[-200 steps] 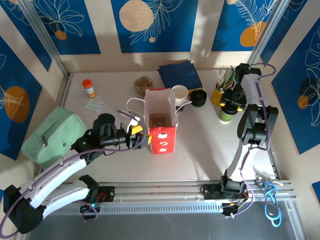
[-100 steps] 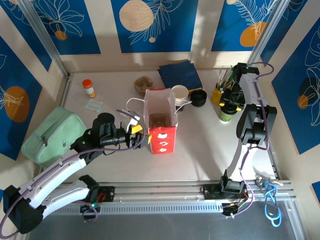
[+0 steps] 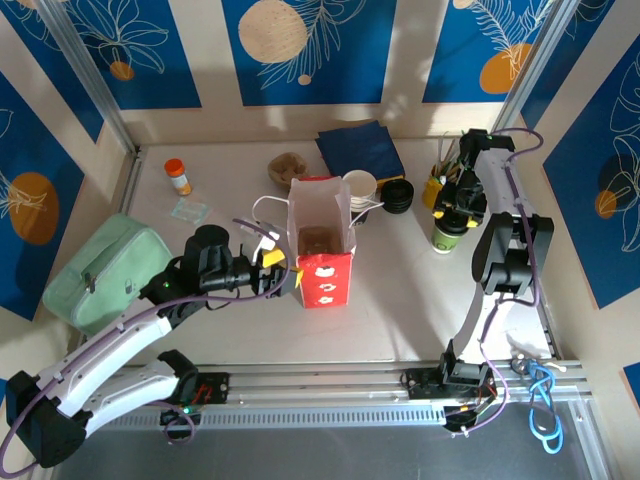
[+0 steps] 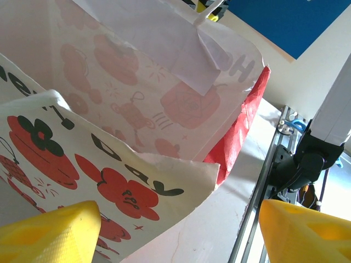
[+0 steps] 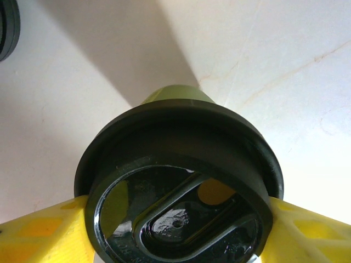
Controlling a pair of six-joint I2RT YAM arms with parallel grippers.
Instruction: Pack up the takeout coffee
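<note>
Takeout coffee (image 3: 446, 235) at right of desk (image 3: 400, 290), right jaws gripping its black lid, yellow holder (image 3: 437, 188) just behind, spare lids (image 3: 397, 194) and stacked cups (image 3: 360, 187) toward the paper bag (image 3: 322, 275), left jaws open beside the bag.

Pale table (image 3: 400, 290), red-and-white bag (image 3: 322, 278), green pouch (image 3: 105, 270), orange-capped bottle (image 3: 178, 176), blue napkins (image 3: 360, 148)
</note>
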